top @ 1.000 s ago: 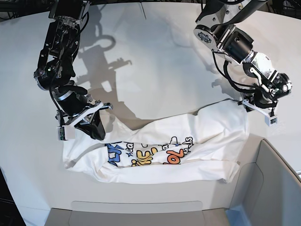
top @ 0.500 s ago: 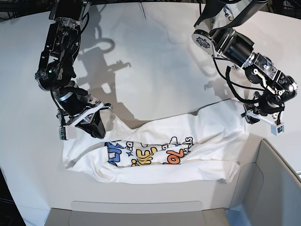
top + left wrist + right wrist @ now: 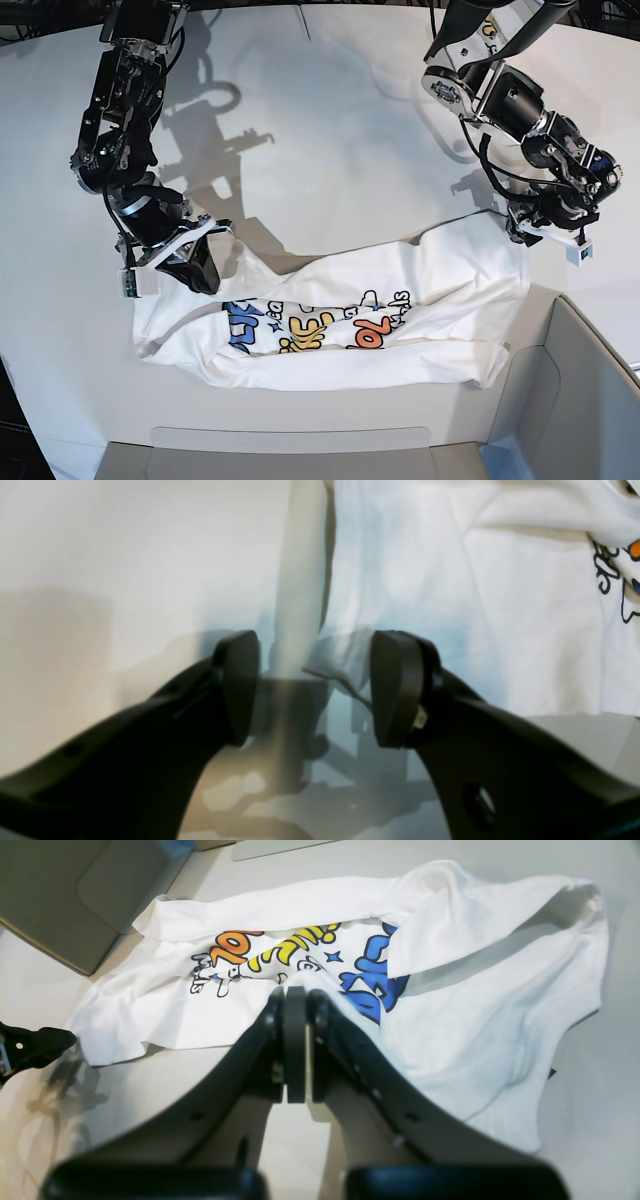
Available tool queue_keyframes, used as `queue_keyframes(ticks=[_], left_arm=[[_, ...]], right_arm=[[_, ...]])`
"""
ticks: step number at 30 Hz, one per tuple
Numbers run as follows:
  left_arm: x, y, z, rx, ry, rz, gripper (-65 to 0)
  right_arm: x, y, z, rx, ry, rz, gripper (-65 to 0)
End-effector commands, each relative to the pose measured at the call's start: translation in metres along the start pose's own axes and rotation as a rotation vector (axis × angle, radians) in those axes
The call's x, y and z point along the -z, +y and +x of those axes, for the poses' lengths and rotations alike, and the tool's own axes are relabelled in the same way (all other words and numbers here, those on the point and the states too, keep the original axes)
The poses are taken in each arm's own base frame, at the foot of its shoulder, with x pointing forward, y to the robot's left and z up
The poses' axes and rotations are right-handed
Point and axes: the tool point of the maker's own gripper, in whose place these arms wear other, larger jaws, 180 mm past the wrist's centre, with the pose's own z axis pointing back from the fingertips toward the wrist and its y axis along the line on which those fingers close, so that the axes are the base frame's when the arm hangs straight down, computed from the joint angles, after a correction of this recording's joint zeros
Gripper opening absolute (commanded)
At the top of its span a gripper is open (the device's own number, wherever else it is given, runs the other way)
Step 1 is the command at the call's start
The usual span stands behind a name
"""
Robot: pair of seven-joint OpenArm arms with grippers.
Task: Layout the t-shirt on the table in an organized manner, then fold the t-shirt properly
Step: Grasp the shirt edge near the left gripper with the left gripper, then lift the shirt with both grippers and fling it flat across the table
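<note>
Low in the middle of the right wrist view, the right gripper (image 3: pixel 295 1040) has its black fingers (image 3: pixel 274 1050) pressed tight together, with a bit of the t-shirt (image 3: pixel 450 1005) pinched between the tips. At the bottom of the left wrist view, the left gripper (image 3: pixel 315 685) has its fingers (image 3: pixel 395 690) spread wide. They hold nothing, and a loose corner of cloth lies between them.

Moving out, the base view shows the shirt lying in a long, bunched strip across the lower middle of the table (image 3: pixel 340 130). Its colored letters peek out between folds. A grey bin (image 3: pixel 590 400) sits at the lower right.

I think the job has only begun. The shirt must be spread flat, and no fold is made yet.
</note>
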Motion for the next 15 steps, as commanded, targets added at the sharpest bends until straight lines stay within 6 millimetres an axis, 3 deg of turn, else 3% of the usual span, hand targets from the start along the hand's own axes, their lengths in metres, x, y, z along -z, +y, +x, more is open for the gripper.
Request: queue_keyframes(ticks=[1,10,15], left_arm=[[-0.005,-0.005,0.021,0.007,-0.059,-0.013,-28.9],[0.005,-0.016,0.018,0.002,-0.074,-0.045,-30.0],[0.016,-0.021,0.009,-0.009,-0.041,-0.072,-39.1]], right_arm=[[-0.001,0.006,0.017,-0.011,-0.059,0.022,-65.0],[-0.001,0.006,0.017,-0.011,-0.059,0.022,-65.0],[-0.001,0.005,0.017,-0.01,-0.058,0.02,-65.0]])
